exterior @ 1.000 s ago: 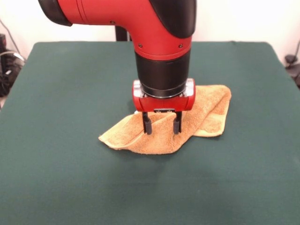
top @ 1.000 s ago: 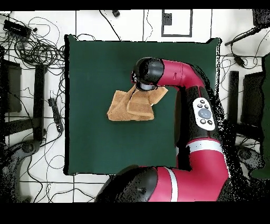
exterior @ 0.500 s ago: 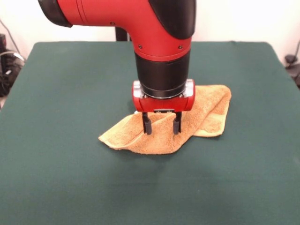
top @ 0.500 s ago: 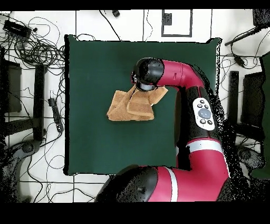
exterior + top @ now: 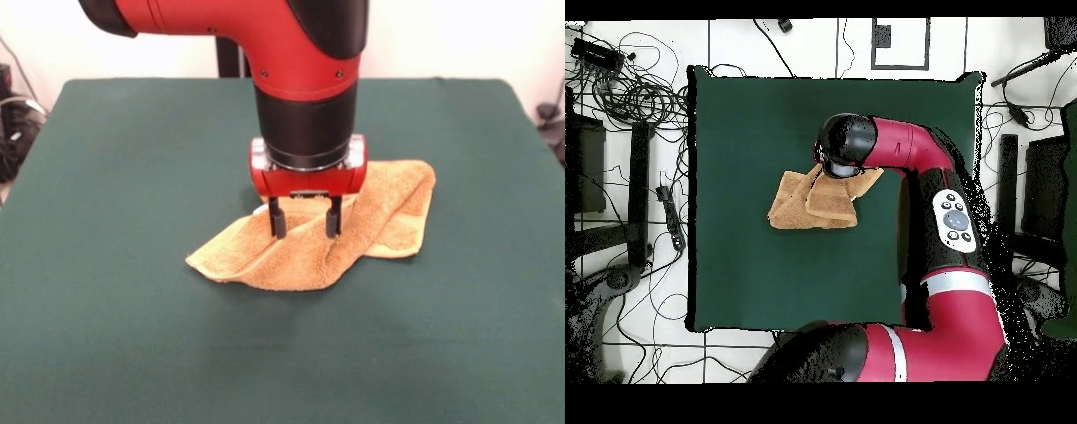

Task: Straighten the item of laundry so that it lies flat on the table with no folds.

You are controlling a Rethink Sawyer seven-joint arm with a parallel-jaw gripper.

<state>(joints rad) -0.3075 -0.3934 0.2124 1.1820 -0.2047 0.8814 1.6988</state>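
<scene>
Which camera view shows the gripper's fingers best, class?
The front view: the gripper hangs over the towel with both fingers visibly apart. In the overhead view the arm's wrist hides them; only the towel shows.

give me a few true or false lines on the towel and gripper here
1. The towel lies flat with no folds. False: it is bunched, with layers folded over each other.
2. The gripper is open, fingers apart over the towel. True.
3. The towel hangs off the table edge. False: it lies wholly on the green cloth, well inside the edges.
4. The gripper holds the towel lifted in the air. False: the towel rests on the table.
</scene>
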